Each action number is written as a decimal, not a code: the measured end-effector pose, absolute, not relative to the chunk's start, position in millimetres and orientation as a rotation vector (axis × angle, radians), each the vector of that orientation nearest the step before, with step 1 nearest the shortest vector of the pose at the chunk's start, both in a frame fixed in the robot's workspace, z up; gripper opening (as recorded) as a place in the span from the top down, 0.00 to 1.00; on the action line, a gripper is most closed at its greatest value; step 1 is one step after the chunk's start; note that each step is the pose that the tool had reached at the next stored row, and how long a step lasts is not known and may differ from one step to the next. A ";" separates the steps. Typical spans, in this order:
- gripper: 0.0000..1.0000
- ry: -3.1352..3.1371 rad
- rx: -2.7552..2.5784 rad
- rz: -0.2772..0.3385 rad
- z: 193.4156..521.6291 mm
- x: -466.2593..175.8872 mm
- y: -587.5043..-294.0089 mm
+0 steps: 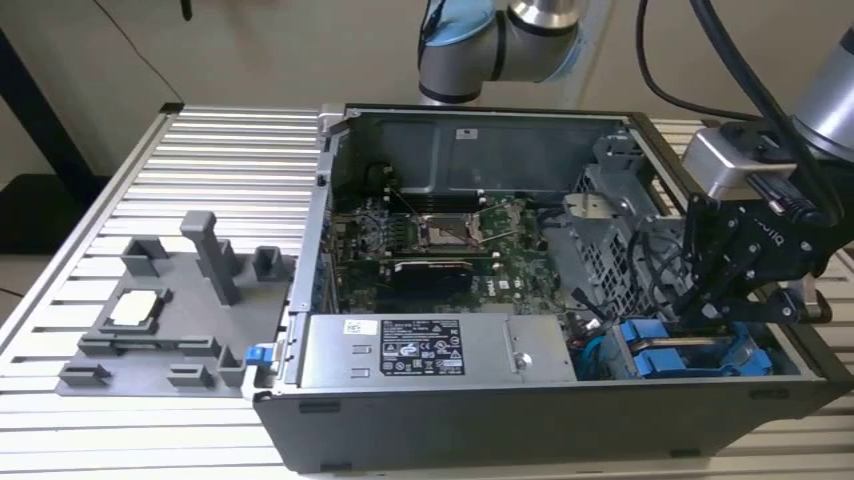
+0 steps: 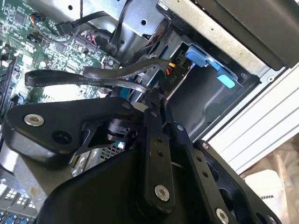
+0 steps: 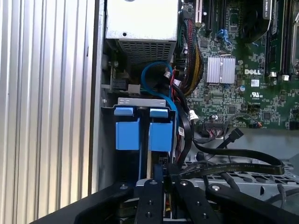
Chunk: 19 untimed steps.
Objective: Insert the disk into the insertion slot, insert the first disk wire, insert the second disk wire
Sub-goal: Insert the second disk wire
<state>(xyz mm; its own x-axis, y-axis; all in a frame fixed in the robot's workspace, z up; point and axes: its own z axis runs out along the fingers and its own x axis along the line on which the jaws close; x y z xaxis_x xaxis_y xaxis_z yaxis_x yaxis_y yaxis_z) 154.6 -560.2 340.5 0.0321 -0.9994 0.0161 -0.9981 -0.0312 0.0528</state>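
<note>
Already the silver-grey disk in its bright blue bracket [image 3: 150, 135] sits in the grey metal cage's insertion slot [image 3: 122, 106]. My black claw [image 3: 156, 179] hovers just beside it, nearly closed.

1. The open grey metal computer case [image 1: 534, 420] stands on the ribbed aluminium table [image 1: 120, 200].
2. The grey plastic fixture tray [image 1: 174, 320] lies on the table, just beside the case on the exterior view's left.
3. The green motherboard [image 1: 441, 240] lies in the case's middle.
4. The grey box with a white sticker [image 1: 427, 350] sits in front of the motherboard.
5. The blue-bracketed silver disk [image 1: 681, 355] sits in the perforated metal insertion slot [image 1: 614, 215] region, at the exterior view's right of that box.
6. The black linkage gripper [image 1: 714, 315] hangs above the disk.
</note>
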 end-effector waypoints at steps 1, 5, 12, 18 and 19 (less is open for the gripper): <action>0.84 -2.152 2.221 -0.040 340.1 154.9 -560.3; 0.84 -2.158 2.225 -0.050 339.8 155.4 -560.5; 0.84 -2.155 2.221 -0.066 344.2 155.5 -560.5; 0.84 -2.162 2.226 -0.082 344.6 155.5 -560.5; 0.84 -2.164 2.228 -0.085 344.3 155.5 -560.7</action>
<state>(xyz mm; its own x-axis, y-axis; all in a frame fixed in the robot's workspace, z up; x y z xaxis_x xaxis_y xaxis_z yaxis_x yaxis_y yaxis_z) 155.5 -560.7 344.3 0.0286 -0.9995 -0.0148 -0.9976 -0.0294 0.0629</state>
